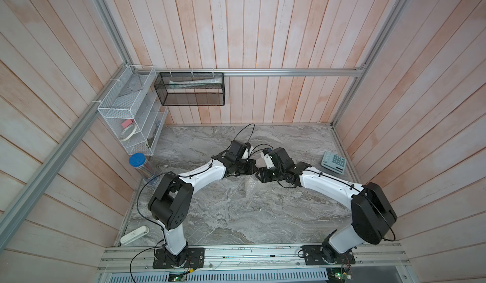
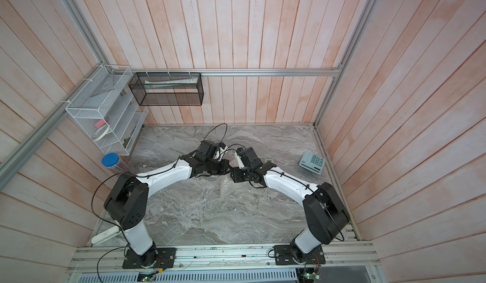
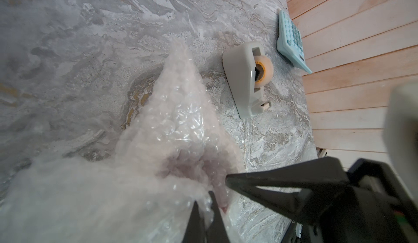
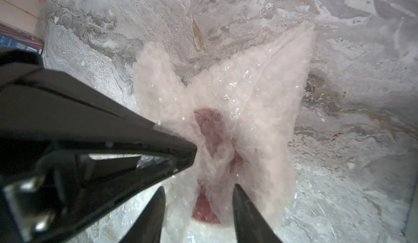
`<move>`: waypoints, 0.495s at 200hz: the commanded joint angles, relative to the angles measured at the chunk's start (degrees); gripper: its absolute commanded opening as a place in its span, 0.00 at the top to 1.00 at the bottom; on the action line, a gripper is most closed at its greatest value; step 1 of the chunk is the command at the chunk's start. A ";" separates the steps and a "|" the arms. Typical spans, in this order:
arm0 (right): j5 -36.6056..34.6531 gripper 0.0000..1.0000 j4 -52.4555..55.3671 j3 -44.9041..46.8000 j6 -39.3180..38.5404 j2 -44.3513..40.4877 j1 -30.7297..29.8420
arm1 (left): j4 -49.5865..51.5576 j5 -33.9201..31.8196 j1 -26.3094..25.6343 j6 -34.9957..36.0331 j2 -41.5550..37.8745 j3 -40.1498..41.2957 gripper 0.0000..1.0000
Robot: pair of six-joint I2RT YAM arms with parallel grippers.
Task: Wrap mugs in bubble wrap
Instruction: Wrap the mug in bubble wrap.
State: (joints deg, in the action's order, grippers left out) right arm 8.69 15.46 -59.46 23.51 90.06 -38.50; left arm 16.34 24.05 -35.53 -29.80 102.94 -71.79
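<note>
Just beside the tape dispenser (image 3: 239,79) on the desk (image 3: 67,49) | mug (image 4: 204,217) sits bundled in bubble wrap (image 4: 248,95), red inside showing through | left tool (image 3: 203,197) pinched tight on the wrap, likely to keep the gathered top from springing open | right tool (image 4: 199,186) jaws astride the bunch, gripping or not I cannot tell

grey marbled tabletop (image 1: 236,216). at right by the wall, teal calculator (image 1: 334,162); near it toward centre, grey tape dispenser (image 3: 244,79). at centre, crumpled bubble wrap (image 3: 176,117). at left edge, 1 blue-lidded clear jar (image 1: 142,167); in near left corner, white bar (image 1: 134,234) lying flat.
</note>
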 commanded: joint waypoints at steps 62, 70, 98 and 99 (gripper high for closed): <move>-2.82 1.00 -0.44 -1.05 1.69 1.44 0.00 | 1.18 -3.24 0.23 1.19 -4.08 -0.84 0.51; -3.01 1.00 -0.43 -0.64 2.25 1.14 0.08 | 1.56 -4.44 0.37 1.46 -5.45 -0.39 0.46; -3.21 1.00 -0.69 0.73 3.99 0.53 0.86 | 2.75 -8.95 0.91 2.88 -9.81 1.27 0.44; -3.22 1.00 -0.65 0.74 4.04 0.54 0.87 | 2.79 -9.08 0.90 2.94 -9.97 1.29 0.44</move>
State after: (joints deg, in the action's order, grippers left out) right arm 7.38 14.55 -59.61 25.71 90.39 -38.52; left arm 17.82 19.94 -35.24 -28.95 97.69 -71.61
